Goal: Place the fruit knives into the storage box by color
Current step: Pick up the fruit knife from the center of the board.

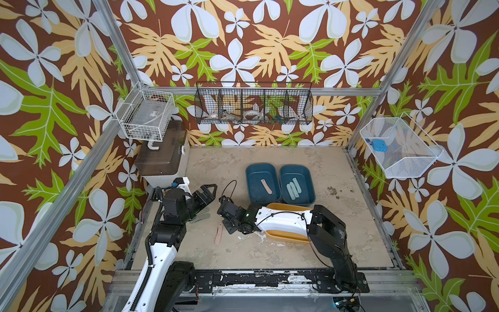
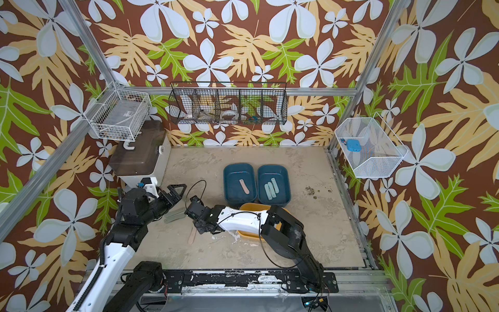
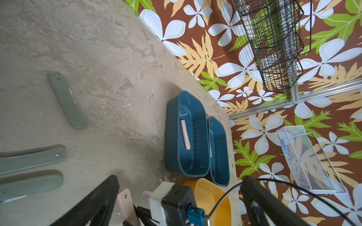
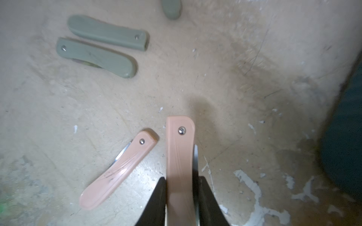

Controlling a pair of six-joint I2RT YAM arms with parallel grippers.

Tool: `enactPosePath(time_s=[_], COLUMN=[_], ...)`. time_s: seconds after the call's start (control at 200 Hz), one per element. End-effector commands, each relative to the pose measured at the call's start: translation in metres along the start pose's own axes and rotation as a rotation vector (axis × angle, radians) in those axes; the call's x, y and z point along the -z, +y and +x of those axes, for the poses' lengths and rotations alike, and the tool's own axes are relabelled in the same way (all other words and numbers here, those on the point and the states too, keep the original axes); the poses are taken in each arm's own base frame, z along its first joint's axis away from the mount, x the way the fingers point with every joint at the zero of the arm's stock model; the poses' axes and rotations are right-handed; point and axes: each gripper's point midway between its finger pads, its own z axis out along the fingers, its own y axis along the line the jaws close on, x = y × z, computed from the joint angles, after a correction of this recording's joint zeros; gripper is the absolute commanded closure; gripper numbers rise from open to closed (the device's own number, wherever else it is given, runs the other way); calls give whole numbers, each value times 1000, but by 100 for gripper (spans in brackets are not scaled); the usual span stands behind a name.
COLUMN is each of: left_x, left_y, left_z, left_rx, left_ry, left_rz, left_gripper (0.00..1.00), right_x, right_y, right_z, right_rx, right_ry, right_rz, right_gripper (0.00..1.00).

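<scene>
Mid-worktop, blue boxes (image 1: 256,197) hold three light blue knives (image 1: 293,190) and one pink knife (image 1: 266,187). Right gripper (image 4: 182,180) is clamped on a second pink knife (image 4: 180,152), while left gripper (image 1: 208,195) gapes empty. Toward the left edge, a third pink knife (image 4: 117,170) and three grey-green knives (image 4: 101,58) lie unsorted.

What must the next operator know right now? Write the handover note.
Left gripper: open, empty, near the grey-green knives.
Right gripper: shut on a held pink knife low over the table.
Done: three light blue knives lie in the right blue bin; one binned pink knife lies in the left blue bin.
Loose on the table: one loose pink knife beside the held one; three grey-green knives.
Yellow bin: mostly hidden under the right arm, contents unseen.
Left to do: both pink knives to the left blue bin; grey-green ones probably to the yellow bin.
</scene>
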Motion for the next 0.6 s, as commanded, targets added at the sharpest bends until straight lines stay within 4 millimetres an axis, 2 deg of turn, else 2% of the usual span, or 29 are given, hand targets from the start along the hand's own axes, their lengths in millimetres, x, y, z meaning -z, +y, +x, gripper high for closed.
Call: enactPosePath(time_s=[0.0, 0.12, 0.245, 0.395, 0.596], left_x=[3, 3, 0, -3, -18], left_y=[-20, -32, -42, -48, -66], left_z=[-7, -9, -7, -5, 19], left_rx=[2, 19, 56, 68, 39], left_ry=[-12, 2, 31, 34, 106], left_rz=[76, 120, 174, 199, 228], left_gripper=[0, 0, 0, 0, 0], right_x=[19, 41, 59, 64, 60], right_y=[-12, -30, -61, -107, -162], right_z=[-21, -43, -67, -82, -86], right_rx=[4, -26, -71, -135, -210], right_ry=[-62, -124, -178, -204, -211], right_rz=[30, 33, 50, 79, 129], right_gripper=[75, 74, 74, 74, 73])
